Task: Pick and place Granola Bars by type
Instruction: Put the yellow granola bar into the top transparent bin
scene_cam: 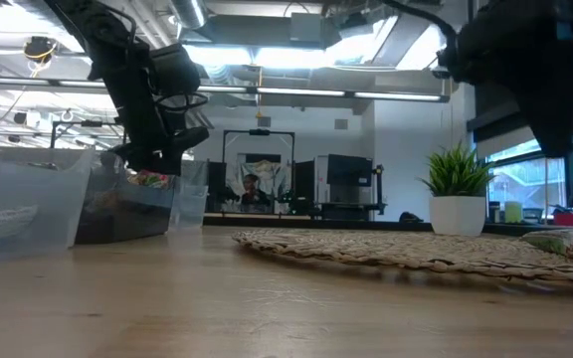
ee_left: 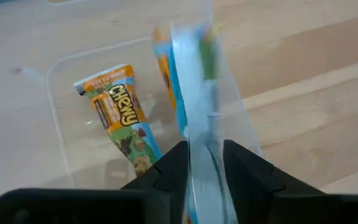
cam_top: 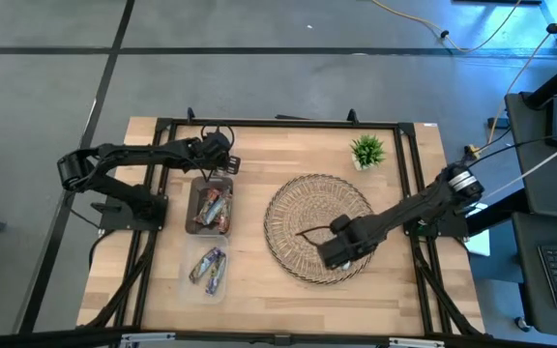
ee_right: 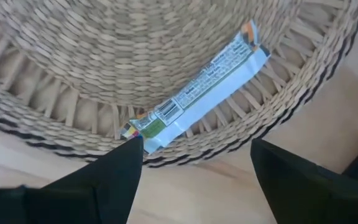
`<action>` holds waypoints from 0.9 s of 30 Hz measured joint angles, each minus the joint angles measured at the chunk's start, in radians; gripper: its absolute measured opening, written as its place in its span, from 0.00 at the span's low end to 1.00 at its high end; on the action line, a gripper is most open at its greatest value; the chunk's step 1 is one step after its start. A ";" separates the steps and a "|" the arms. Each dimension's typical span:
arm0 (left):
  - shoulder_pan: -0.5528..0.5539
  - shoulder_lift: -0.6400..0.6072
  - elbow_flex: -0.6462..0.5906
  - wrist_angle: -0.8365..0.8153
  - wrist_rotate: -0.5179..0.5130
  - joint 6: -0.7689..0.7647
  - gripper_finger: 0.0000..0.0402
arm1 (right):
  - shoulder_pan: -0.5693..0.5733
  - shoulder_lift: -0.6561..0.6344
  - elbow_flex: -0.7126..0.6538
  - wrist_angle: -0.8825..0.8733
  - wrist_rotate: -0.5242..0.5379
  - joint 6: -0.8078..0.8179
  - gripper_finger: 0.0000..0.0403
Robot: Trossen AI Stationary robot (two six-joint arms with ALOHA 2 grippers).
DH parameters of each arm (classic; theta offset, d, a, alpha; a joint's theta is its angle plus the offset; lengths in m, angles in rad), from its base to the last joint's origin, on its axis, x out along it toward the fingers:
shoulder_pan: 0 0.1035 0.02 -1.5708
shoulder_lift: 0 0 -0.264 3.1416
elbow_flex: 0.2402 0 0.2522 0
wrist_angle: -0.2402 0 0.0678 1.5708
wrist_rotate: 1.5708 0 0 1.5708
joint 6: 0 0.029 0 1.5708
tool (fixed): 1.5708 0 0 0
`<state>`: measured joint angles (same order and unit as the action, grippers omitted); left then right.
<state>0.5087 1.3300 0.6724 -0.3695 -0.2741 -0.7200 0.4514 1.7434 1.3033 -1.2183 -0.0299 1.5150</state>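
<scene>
My left gripper [cam_top: 218, 166] [ee_left: 205, 154] hangs above the far clear container [cam_top: 194, 198] and is shut on a blue and white granola bar [ee_left: 194, 93]. That container holds several bars [cam_top: 213, 211]; an orange and blue one [ee_left: 122, 121] lies flat on its floor. The near clear container [cam_top: 190, 278] holds more bars [cam_top: 208, 266]. My right gripper [cam_top: 341, 253] [ee_right: 194, 171] is open over the near right rim of the woven tray [cam_top: 288, 208]. A white-wrapped bar [ee_right: 197, 93] lies flat on the sloping inner rim, just ahead of the fingers. My left gripper pinches the blue and white bar between its two fingers [ee_left: 173, 165], coming from above and pointing down. The bar's end [ee_left: 199, 140] sits between them, seen edge-on. It is lifted clear and hangs below the fingers over the far container.
A small potted plant [cam_top: 366, 151] [scene_cam: 456, 199] stands at the table's far right, beyond the tray. The two clear containers [scene_cam: 28, 209] sit one behind the other left of the tray. Bare wood [cam_top: 288, 300] lies along the near edge.
</scene>
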 joint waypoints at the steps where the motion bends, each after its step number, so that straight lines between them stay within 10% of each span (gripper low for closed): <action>1: 0.000 0.000 0.000 0.000 0.000 0.000 0.25 | 0.005 0.007 0.000 0.001 0.000 0.001 0.74; 11: 0.000 -0.009 0.000 0.012 -0.010 -0.002 0.42 | 0.011 0.011 -0.080 0.031 -0.005 0.081 0.70; 27: -0.003 -0.013 0.000 0.014 0.033 0.001 0.43 | 0.011 0.010 -0.281 0.342 0.046 0.242 0.66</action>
<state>0.5056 1.3174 0.6724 -0.3550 -0.2409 -0.7195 0.4625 1.7535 1.0222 -0.8761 0.0165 1.7572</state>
